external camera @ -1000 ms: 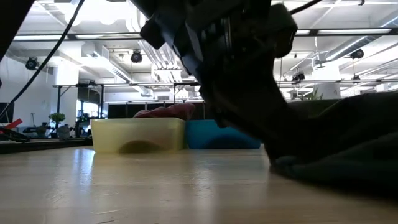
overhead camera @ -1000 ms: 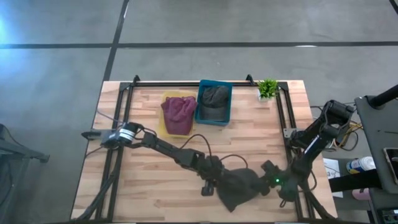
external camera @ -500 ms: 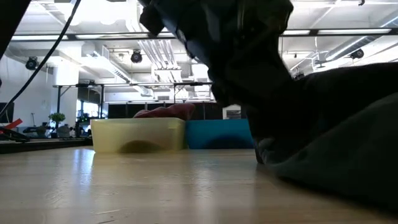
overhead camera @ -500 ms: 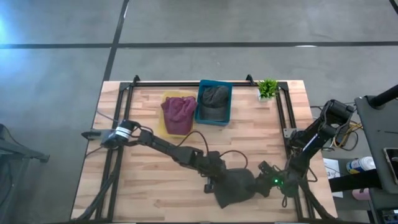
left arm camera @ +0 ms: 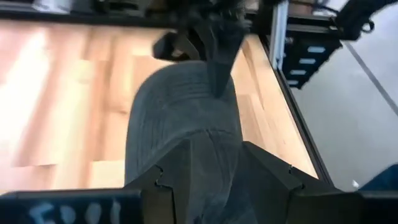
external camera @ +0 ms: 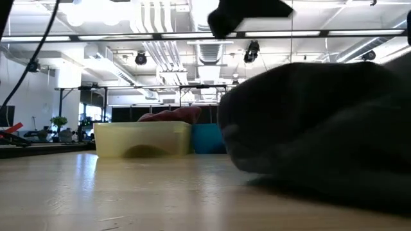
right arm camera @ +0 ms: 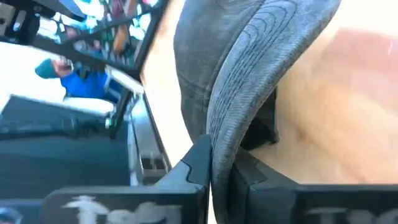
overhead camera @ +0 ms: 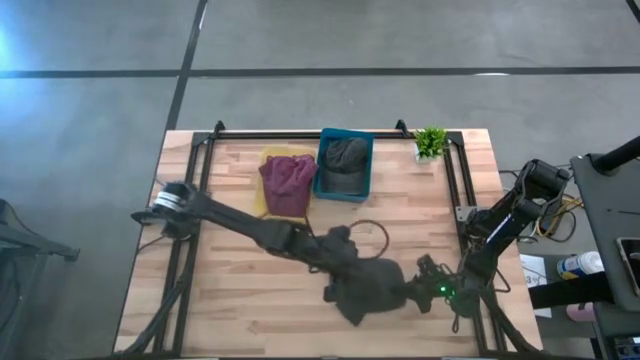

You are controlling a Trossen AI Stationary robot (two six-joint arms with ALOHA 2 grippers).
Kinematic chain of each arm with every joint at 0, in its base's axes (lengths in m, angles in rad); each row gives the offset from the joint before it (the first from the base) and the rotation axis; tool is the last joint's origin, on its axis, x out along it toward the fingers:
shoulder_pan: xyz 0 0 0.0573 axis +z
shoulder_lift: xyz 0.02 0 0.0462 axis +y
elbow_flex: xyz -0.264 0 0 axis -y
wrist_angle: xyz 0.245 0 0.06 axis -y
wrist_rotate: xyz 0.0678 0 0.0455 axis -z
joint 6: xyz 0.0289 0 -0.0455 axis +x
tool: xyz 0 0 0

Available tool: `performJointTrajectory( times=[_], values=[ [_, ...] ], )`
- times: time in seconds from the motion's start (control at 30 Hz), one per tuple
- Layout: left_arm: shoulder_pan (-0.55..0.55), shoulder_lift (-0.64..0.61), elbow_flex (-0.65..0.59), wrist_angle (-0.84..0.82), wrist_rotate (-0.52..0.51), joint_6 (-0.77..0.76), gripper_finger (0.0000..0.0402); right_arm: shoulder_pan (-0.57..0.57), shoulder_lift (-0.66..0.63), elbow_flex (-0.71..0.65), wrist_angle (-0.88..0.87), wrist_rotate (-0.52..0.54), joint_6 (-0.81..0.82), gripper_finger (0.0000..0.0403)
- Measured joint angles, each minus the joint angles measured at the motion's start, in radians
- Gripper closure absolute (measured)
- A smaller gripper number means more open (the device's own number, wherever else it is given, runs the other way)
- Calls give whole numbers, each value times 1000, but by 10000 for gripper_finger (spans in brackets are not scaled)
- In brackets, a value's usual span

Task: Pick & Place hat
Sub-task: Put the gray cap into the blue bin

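Observation:
A dark grey hat [overhead camera: 372, 292] with a stitched brim lies near the table's near edge, right of the middle. It fills the right of the low view [external camera: 321, 128]. My left gripper [left arm camera: 211, 158] reaches in from the left and is shut on the hat's left part. My right gripper [right arm camera: 221, 165] comes from the right and is shut on the hat's right edge. In the high view the left gripper [overhead camera: 338, 270] and the right gripper [overhead camera: 425, 292] stand at opposite ends of the hat. My left gripper holds a bunched, stitched part of the hat [left arm camera: 202, 140] between its two fingers [left arm camera: 168, 174], which stand a little apart, one on each side. The hat stretches away from the fingers toward the other gripper. Whether it is clear of the table I cannot tell. My right gripper pinches the stitched brim edge [right arm camera: 231, 140] between its two fingers, which meet on the thin rim. It comes from the table's right side, low over the wood. The brim curves up and away from the fingers.
At the far middle a yellow bin [overhead camera: 283, 190] holds a maroon hat and a blue bin [overhead camera: 345, 165] holds a grey one. A small green plant [overhead camera: 430, 142] stands at the far right. Black frame rails [overhead camera: 455, 190] run along the table's sides.
My right gripper has shut on the hat's brim. My left gripper has gone toward the table's far edge with its end of the hat. The hat has shifted a little toward the left and far edges, and in the low view it has spread leftward.

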Motion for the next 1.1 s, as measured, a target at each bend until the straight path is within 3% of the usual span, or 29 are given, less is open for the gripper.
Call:
performJointTrajectory(
  times=[0.2,0.3,0.37,0.57,0.7,0.83,0.97,1.1],
  values=[
    [-2,-191,-4,-351,-100,-113,268,0,-1,23,1,154,0,389],
    [-3,-278,-38,-544,-134,-246,268,2,-10,41,32,172,-53,389],
    [0,-331,-98,-565,-151,-296,268,3,-26,44,101,161,-144,390],
    [35,-425,-342,-374,-105,-376,268,3,-108,43,401,123,-546,390],
    [49,-468,-468,-5,-46,-427,268,-2,-166,47,445,111,-658,390],
    [52,-487,-516,348,-11,-437,268,-31,-195,47,437,109,-693,390],
    [55,-476,-500,344,2,-416,268,-104,-201,46,453,38,-715,390],
    [60,-496,-487,141,-8,-376,268,-152,-208,46,502,-33,-767,390]
  ],
)
